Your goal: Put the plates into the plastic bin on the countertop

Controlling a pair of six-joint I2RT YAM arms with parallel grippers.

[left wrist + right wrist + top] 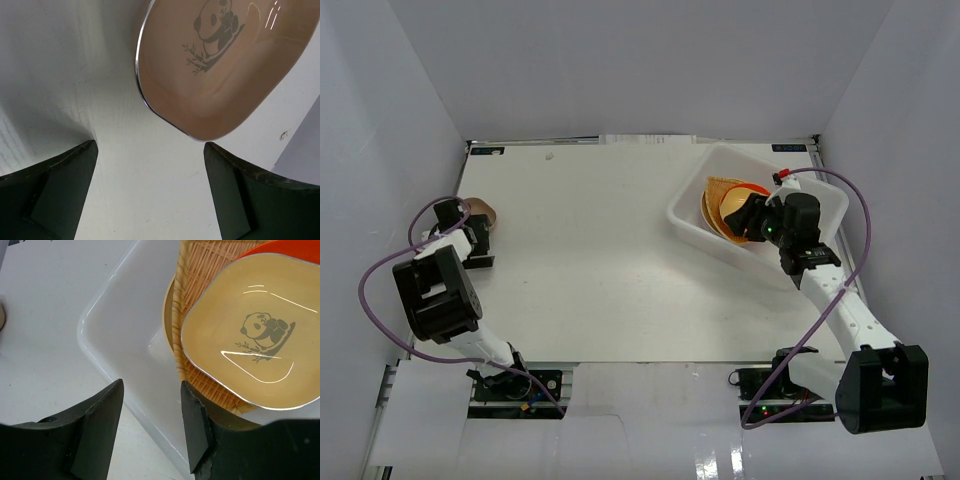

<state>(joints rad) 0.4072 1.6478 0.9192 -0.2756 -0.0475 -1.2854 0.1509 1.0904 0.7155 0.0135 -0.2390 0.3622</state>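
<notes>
Plates (pixel 718 208) are stacked in the upper-right plastic bin (pixel 692 228), one brown plate (pixel 482 211) is left outside at far left, and left gripper (pixel 150 192) and right gripper (pixel 150 430) are seen with jaws apart, empty.

The white countertop (pixel 600 260) carries two things. A brown plate (pixel 225 75) with a panda print lies on it just ahead of the left fingers (pixel 55 195), its near edge stopping just short of them. The white bin (pixel 130 325) rests on it below the right fingers (pixel 95 435), one side showing in the gap between them.
</notes>
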